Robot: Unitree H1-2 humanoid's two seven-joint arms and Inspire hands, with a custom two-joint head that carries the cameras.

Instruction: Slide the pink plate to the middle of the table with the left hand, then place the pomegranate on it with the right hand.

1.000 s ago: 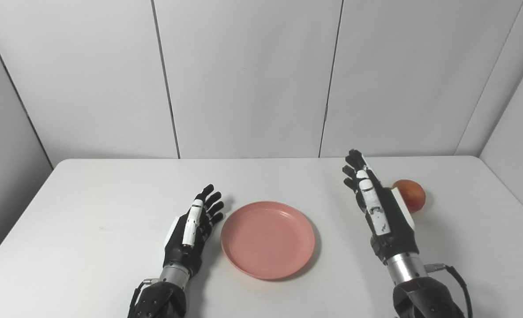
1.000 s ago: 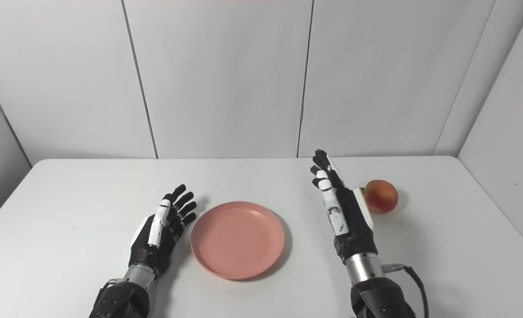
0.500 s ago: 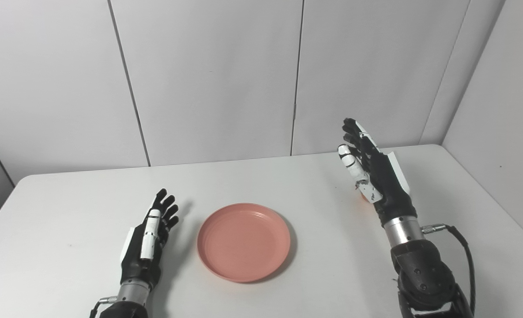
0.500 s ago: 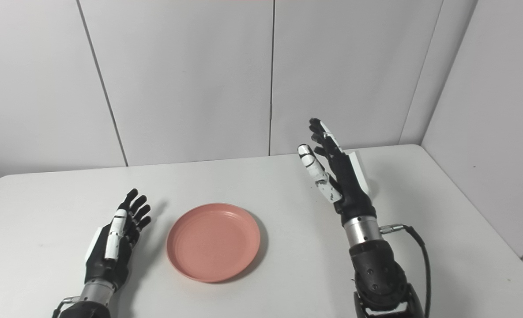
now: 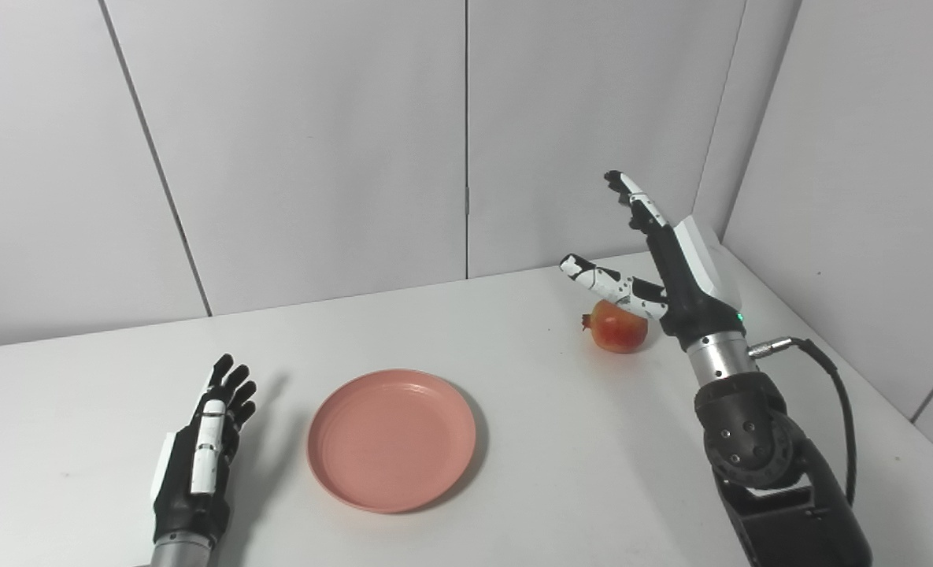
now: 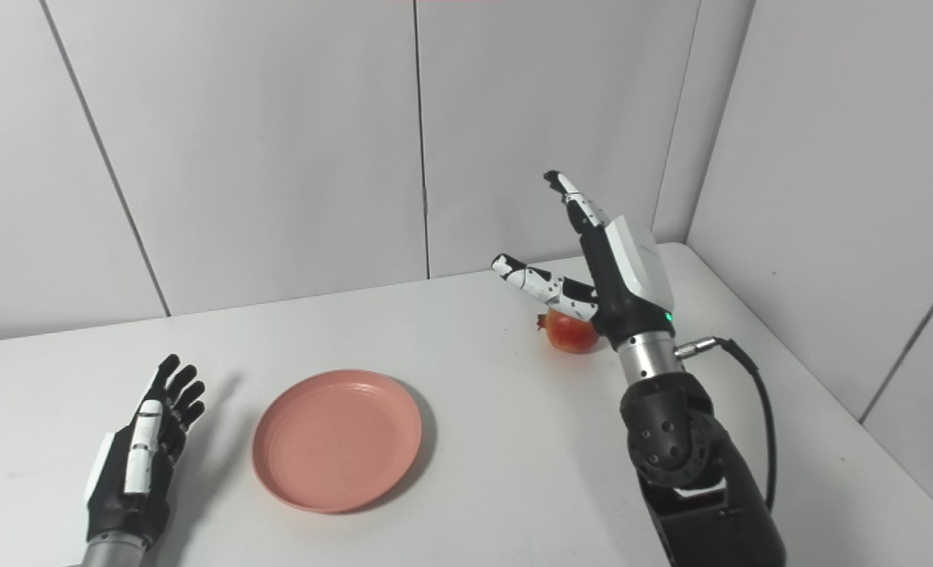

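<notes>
Left robot hand [image 5: 198,465] lies released on the bench [image 5: 560,472], beside the plate [image 5: 391,439]. Far right, the pomegranate [image 5: 616,327] sits partly hidden behind the right robot hand [image 5: 667,260], raised, fingers spread, empty.

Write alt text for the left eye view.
The right robot hand hangs open just above a pomegranate near the far right of a white table. An empty pink plate sits nearer the front, and the left robot hand rests open beside it.
</notes>
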